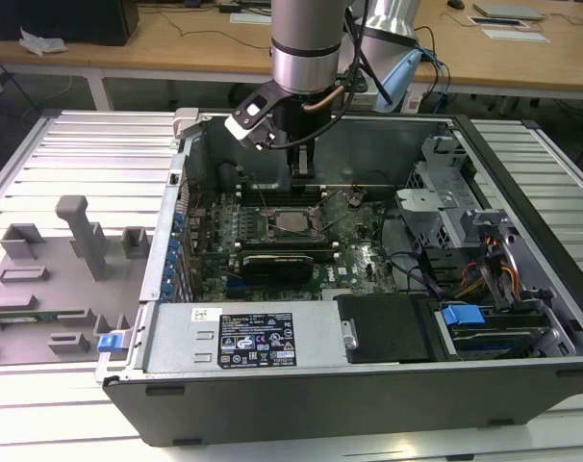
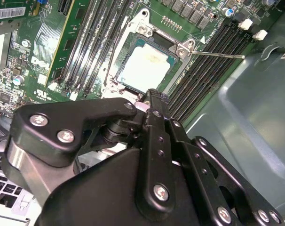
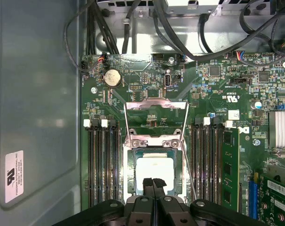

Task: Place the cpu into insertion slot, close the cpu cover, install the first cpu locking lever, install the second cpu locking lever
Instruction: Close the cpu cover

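— Fingers (image 3: pixel 148 184) of the gripper (image 3: pixel 154 182)?
— Pressed together, tip against tip, nothing seen between.
— Placed where?
— Low inside the computer case (image 1: pixel 368 385), above the motherboard (image 3: pixel 217 94), just beside one edge of the cpu (image 3: pixel 154 172). Touching it or not, cannot tell.
— And the cpu itself?
— Lying flat in the insertion slot (image 3: pixel 131 181), between the long black RAM slots (image 3: pixel 102 165). Framed by the fixed socket frame, the cpu cover (image 3: pixel 154 142) swung up open, pale metal top showing through the square opening.
— Any locking lever (image 2: pixel 217 54) to see?
— Yes, thin metal rod, sticking out sideways over the RAM slots in the second wrist view, not hooked down.
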Robot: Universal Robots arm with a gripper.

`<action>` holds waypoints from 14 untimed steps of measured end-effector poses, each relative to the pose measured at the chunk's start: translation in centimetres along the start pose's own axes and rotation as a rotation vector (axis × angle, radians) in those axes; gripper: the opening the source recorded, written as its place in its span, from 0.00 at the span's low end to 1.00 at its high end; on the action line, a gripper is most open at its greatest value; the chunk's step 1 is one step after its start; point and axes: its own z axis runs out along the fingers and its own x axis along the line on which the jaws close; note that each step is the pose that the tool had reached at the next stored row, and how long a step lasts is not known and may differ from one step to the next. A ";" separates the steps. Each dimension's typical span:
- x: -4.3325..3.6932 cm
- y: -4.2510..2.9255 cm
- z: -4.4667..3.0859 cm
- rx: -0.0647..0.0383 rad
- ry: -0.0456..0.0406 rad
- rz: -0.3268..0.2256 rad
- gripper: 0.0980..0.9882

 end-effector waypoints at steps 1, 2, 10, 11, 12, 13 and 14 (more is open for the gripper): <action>0.00 0.05 0.00 0.000 -0.0001 0.000 0.01; 0.00 0.14 -0.01 0.000 -0.0002 0.000 0.01; 0.01 1.47 0.05 0.000 0.0000 0.000 0.01; 0.01 1.60 0.06 0.000 0.0000 0.000 0.01; 0.01 1.69 0.06 0.000 0.0000 0.000 0.01; 0.01 1.85 0.06 0.000 0.0000 0.000 0.01; 0.01 1.96 0.07 0.000 0.0000 0.000 0.01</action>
